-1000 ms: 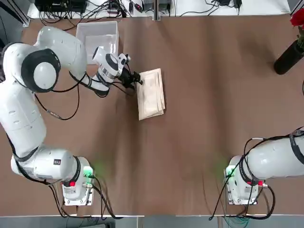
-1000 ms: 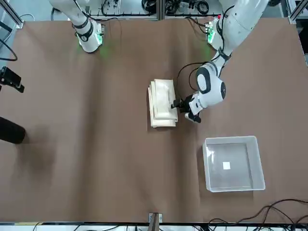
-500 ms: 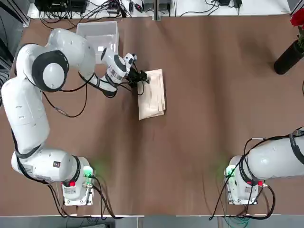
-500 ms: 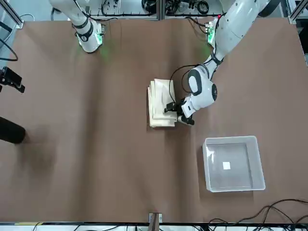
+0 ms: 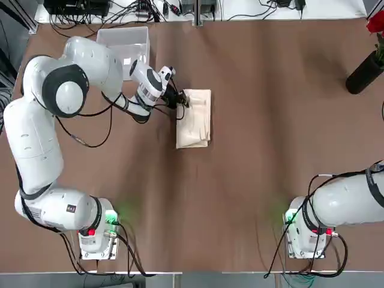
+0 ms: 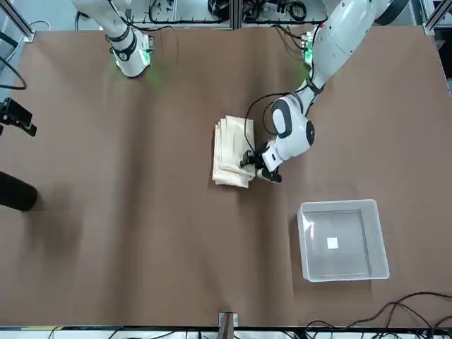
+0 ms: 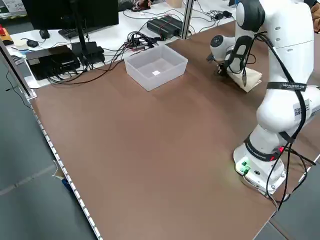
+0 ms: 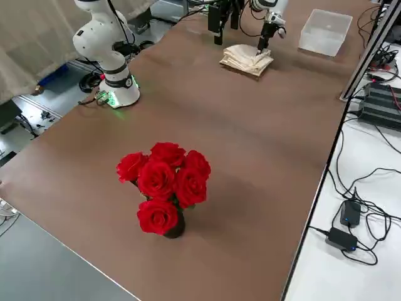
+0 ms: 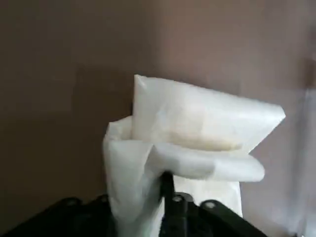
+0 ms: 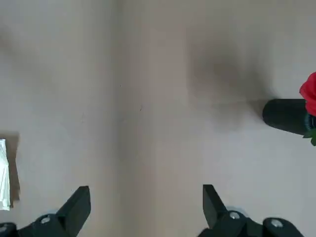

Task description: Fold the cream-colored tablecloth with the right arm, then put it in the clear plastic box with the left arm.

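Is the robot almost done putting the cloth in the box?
About halfway. Done: the cloth already lies folded in a small stack on the table. In hand: the left claw is pinching the stack's edge nearest the box, bunching it up. Left: lifting the cloth and dropping it into the box, which has no cloth in it yet. The right claw hangs open, away from the cloth.

Left hand (image 9: 168, 207) fingertips apparently buried in cream-colored tablecloth (image 9: 197, 133) folds.

Left gripper (image 5: 180, 101) fingers pinched low; right gripper (image 10: 143, 207) fingers spread wide.
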